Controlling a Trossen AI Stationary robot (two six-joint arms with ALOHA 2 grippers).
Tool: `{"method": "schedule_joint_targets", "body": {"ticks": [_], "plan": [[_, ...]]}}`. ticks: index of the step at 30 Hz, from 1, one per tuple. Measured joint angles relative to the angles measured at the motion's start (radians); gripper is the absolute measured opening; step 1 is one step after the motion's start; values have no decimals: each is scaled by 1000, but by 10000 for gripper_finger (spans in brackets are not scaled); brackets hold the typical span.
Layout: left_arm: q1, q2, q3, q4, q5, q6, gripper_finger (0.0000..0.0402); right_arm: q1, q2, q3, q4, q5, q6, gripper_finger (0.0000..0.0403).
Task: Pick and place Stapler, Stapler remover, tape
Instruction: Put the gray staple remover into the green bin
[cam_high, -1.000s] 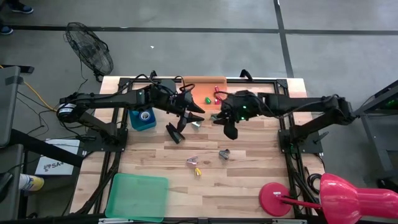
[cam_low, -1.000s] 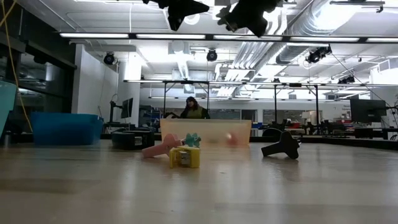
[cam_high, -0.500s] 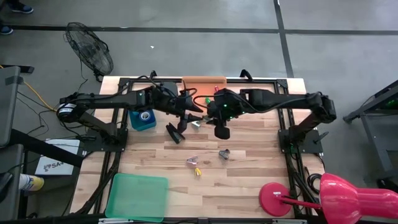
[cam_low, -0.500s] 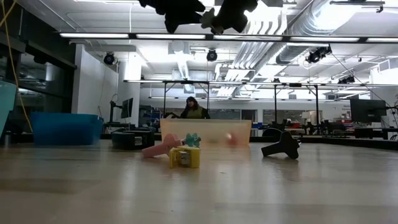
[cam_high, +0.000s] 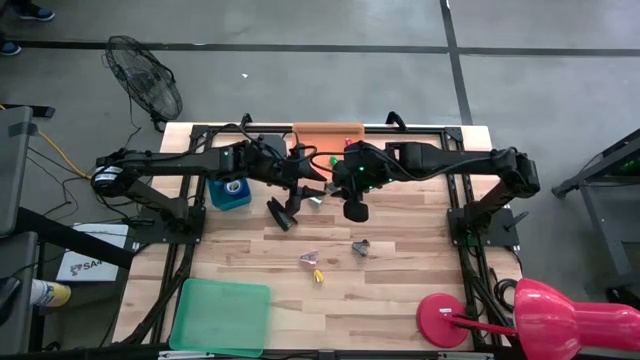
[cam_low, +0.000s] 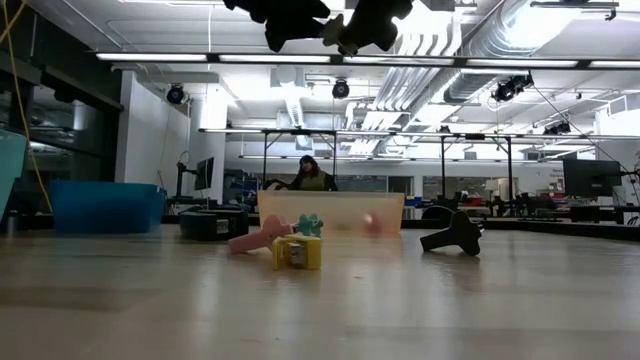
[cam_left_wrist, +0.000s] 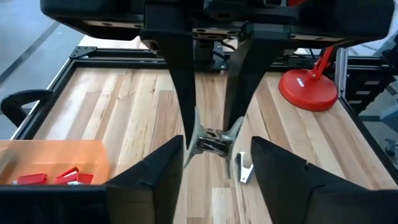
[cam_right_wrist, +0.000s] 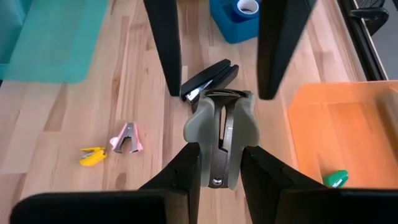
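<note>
Meeting above the upper middle of the wooden table, the left gripper and right gripper are seen close together in the high view. A grey staple remover is pinched between the right gripper's fingers; the left gripper's fingers are spread, with the remover between their tips. The black stapler lies on the table just below the left gripper. A tape roll sits in the blue bin at left. More staple removers, pink, yellow and grey, lie at centre. An orange bin stands at the upper edge, a green lid at lower left and a red lamp at lower right. The letters SAN can be read on a white box at lower left.
</note>
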Motion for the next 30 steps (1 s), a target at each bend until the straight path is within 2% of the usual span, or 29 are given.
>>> {"method": "schedule_joint_targets", "body": {"ticks": [7, 16, 20, 30], "plan": [[0, 0, 0, 0, -13, 7, 250, 0, 0, 0, 26, -1, 0, 79], [0, 0, 0, 0, -3, 45, 258, 0, 0, 0, 78, -9, 1, 79], [0, 0, 0, 0, -6, 48, 230, 0, 0, 0, 78, -9, 1, 79], [0, 0, 0, -7, 25, 53, 102, 1, 19, -1, 75, -17, 11, 79]]}}
